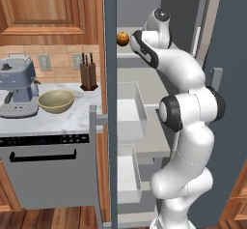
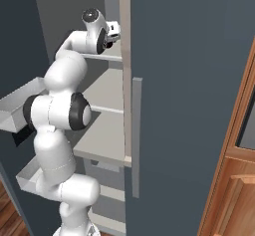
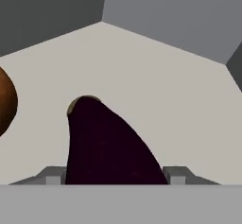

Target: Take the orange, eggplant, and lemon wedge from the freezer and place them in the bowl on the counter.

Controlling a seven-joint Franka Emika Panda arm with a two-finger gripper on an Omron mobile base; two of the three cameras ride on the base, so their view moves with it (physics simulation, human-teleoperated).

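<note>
I have the arm reaching onto an upper white shelf of the tall slate-blue freezer [image 1: 110, 126], and in the hand view the dark purple oblong eggplant [image 3: 106, 147] lies between the two finger tips of the gripper [image 3: 113, 175]. The jaws flank it on both sides — whether they already press on it I cannot tell. The small round orange-brown orange [image 3: 5, 101] sits just beside it on the same shelf, and the wide olive-tan bowl [image 1: 56, 101] waits on the white marble counter [image 1: 48, 121].

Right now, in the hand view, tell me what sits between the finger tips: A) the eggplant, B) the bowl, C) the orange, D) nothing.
A: the dark purple eggplant lies between the two finger tips of the gripper, with the orange off at the left edge.
</note>
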